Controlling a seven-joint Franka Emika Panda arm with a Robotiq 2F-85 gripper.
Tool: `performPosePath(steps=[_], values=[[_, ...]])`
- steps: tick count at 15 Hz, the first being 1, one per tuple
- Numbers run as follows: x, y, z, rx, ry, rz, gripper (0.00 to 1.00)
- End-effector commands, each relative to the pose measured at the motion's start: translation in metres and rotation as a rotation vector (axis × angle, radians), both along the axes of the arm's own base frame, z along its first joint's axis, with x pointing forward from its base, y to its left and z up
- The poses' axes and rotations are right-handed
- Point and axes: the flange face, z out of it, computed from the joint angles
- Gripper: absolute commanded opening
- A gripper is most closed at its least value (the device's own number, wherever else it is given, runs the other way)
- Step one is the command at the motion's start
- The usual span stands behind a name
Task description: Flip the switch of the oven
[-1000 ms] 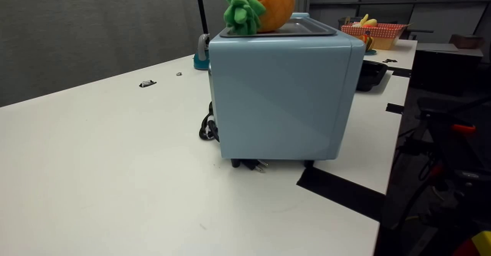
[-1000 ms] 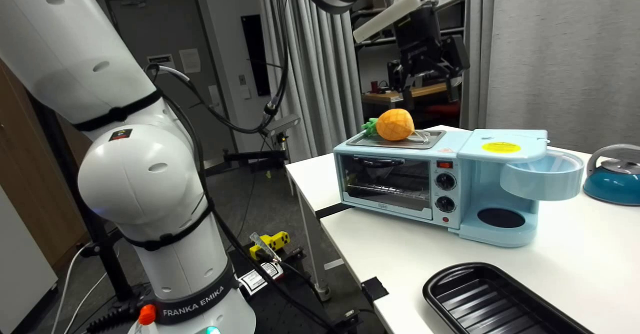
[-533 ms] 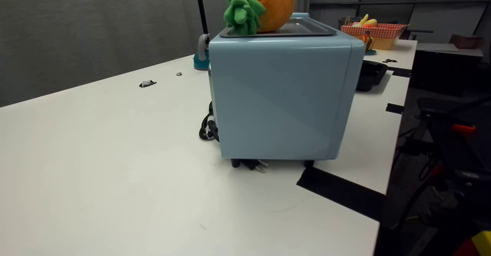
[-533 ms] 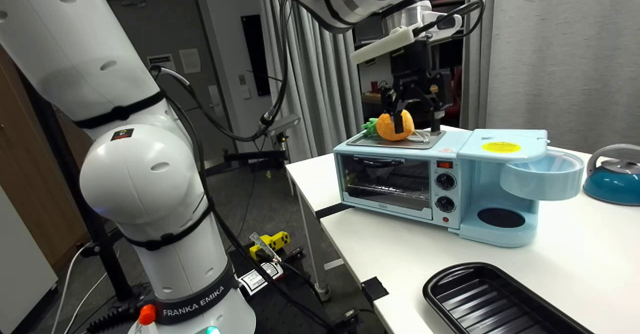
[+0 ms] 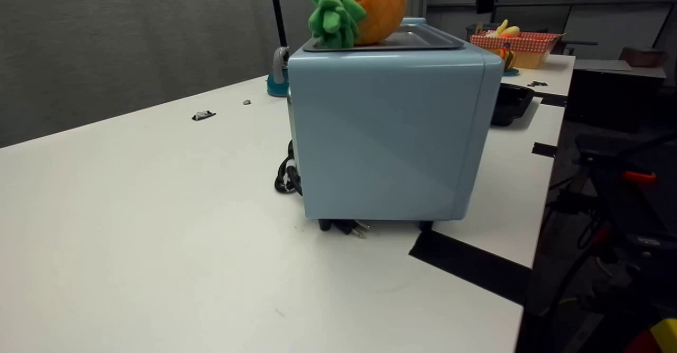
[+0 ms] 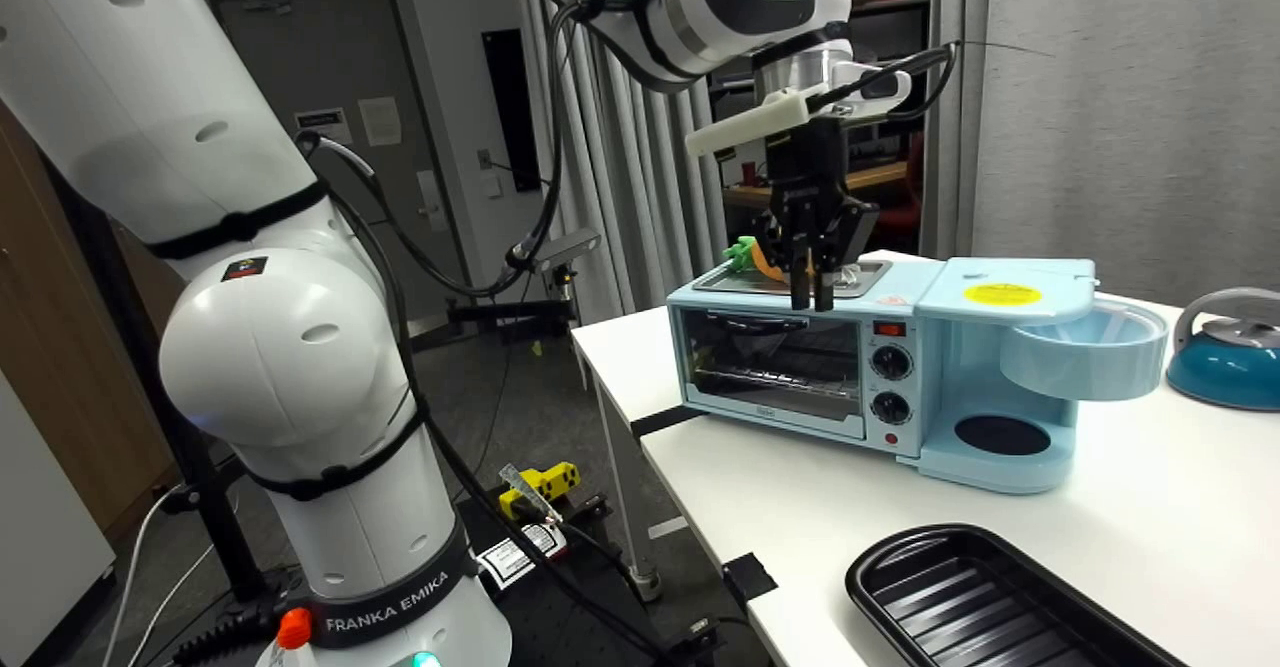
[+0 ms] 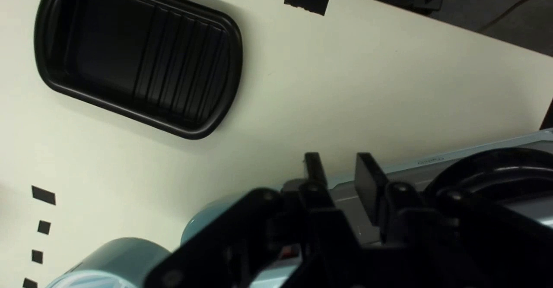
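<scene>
Sideways and down to the red switch [image 6: 889, 329]

Clearly enough, the coming move turns on how the claw [image 6: 812, 292] lies to that switch. In an exterior view the oven [image 6: 920, 372] stands on the tabletop [image 6: 780, 507], and the claw hangs pointing down at its upper front edge, just above the glass door [image 6: 775, 367] in that picture. The switch sits near, farther toward the round basin [image 6: 1085, 362], a little lower, above the upper dial [image 6: 891, 362]. Its long side runs level along the front, and its face looks outward, not up.

The wrist view agrees: a scrap of red shows past part of the claw, on the side away from the door handle [image 7: 510, 162]. The fingers [image 7: 370, 184] are parted by a narrow gap, holding nothing, and stand side by side roughly along that same front.

So the claw probably needs to slide along the front toward the basin, drop level with the switch, then press inward; straight down would likely end at the door instead. It appears clear of the oven.
</scene>
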Motion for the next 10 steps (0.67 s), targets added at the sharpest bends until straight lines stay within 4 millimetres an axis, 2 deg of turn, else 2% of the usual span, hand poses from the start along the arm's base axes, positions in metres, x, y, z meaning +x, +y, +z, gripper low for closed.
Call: performPosePath(steps=[1,7,10], values=[[-0.008,-0.014,-0.007,0.008,-0.045,-0.048,0.0],[0.003,-0.049,-0.014,0.029,-0.125,-0.136,0.0],[0.011,-0.055,-0.02,0.031,-0.15,-0.142,0.0]])
